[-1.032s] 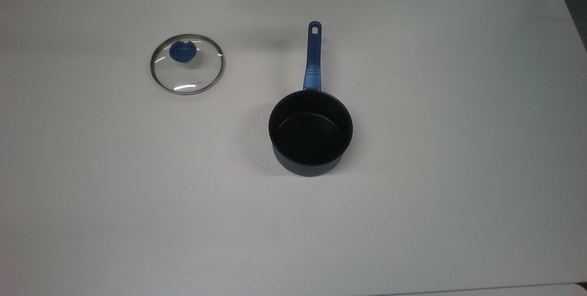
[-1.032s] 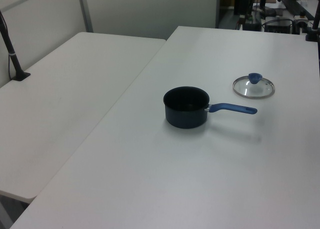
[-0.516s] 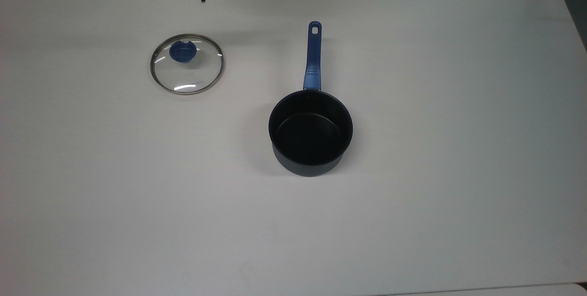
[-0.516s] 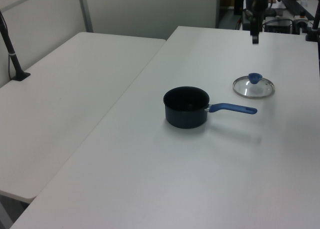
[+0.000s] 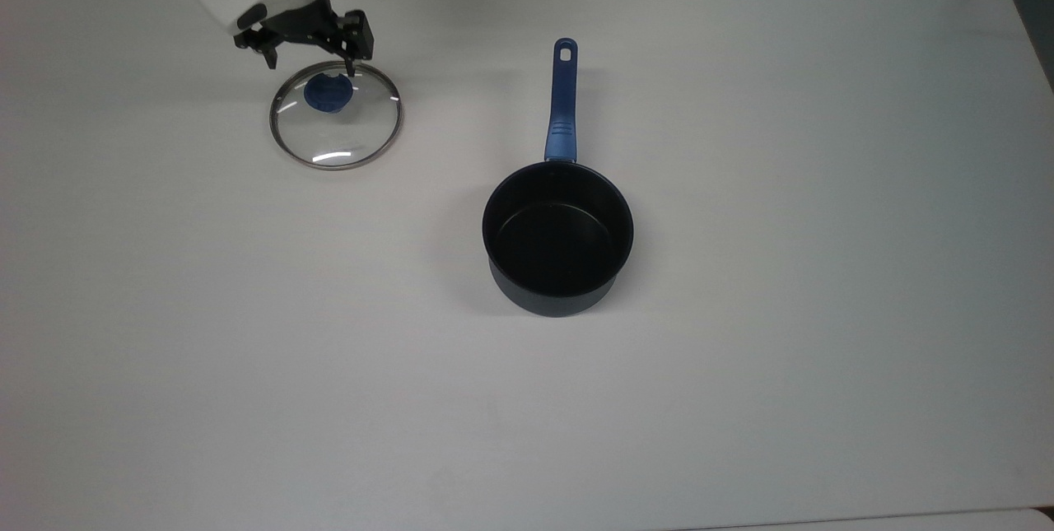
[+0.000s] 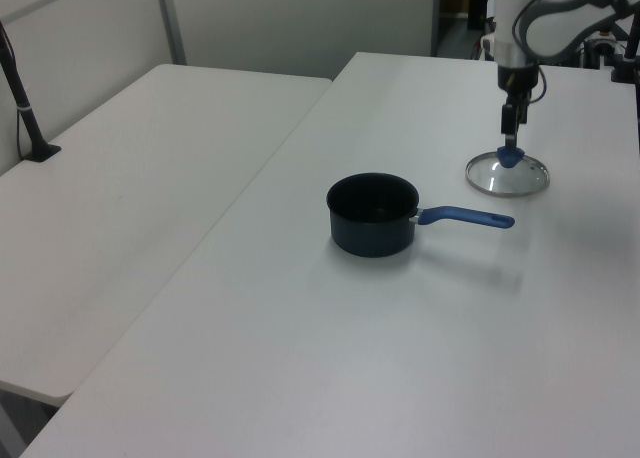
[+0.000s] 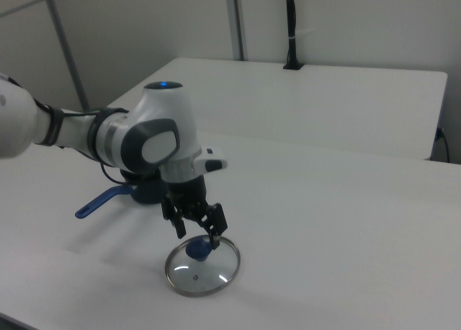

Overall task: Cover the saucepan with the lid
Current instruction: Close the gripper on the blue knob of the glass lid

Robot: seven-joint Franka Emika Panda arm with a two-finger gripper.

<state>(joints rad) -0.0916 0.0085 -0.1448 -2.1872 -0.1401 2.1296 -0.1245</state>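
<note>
Top view: lid (image 5: 335, 115) flat on tabletop (image 5: 741, 391), well apart from saucepan (image 5: 557, 239), off toward the top view's left. End effector (image 5: 310, 63) just above blue knob (image 5: 328, 93), spread wide, holding nothing; straight descent needed.

The round clear glass lid with a blue knob (image 5: 335, 116) lies flat on the white table (image 5: 741, 391), well apart from the small dark saucepan with a long blue handle (image 5: 558, 239), toward the top view's upper left.
</note>
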